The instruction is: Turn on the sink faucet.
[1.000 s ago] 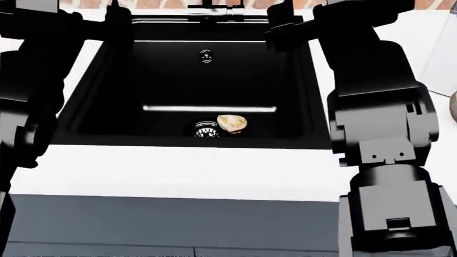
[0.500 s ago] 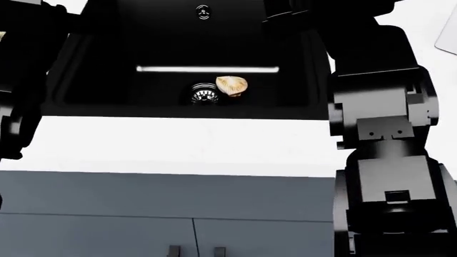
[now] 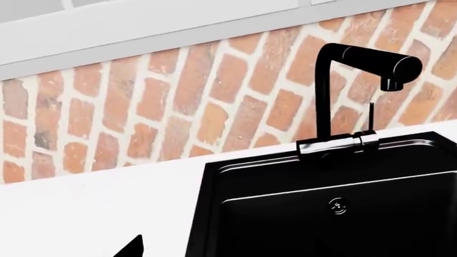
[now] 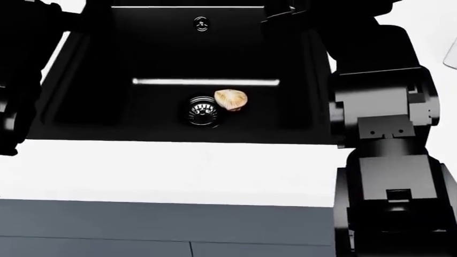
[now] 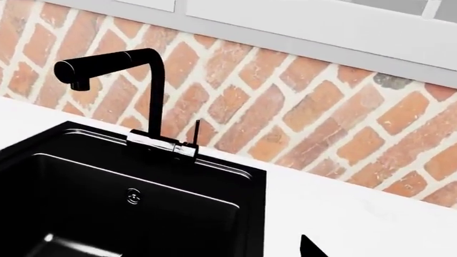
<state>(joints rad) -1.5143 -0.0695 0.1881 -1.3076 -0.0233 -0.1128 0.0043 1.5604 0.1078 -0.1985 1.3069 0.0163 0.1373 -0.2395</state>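
Where the white tabletop (image 4: 179, 171) meets the brick wall (image 3: 143, 107), the sink faucet (image 3: 353, 101) stands at the back rim of the sink (image 4: 93, 107), centred on its far edge. Both wrist views show it whole: a slim black tube rising from a brushed silver base (image 5: 162, 144), then bending forward to a round nozzle end (image 5: 71, 72) that hangs over the basin. Its thin black lever (image 3: 371, 115) stands upright at the end of the base, just beside the tube. Nothing touches the faucet; no hand is near it in either wrist picture.

In the head view the faucet itself is out of frame. The sink shows as a deep black basin with a ribbed metal drain (image 4: 203, 111) on its floor and a small round overflow fitting (image 4: 202, 23) on the far wall. A pale tan, shell-like object (image 4: 230, 99) lies in the basin, touching the drain's edge.

The left arm (image 4: 21, 80) and right arm (image 4: 382, 107) flank the sink. Only a dark tip (image 3: 132, 249) of the left hand and a dark tip (image 5: 311, 249) of the right hand enter their wrist views, so I cannot tell how wide either hand stands. No brand, label or writing is legible anywhere.
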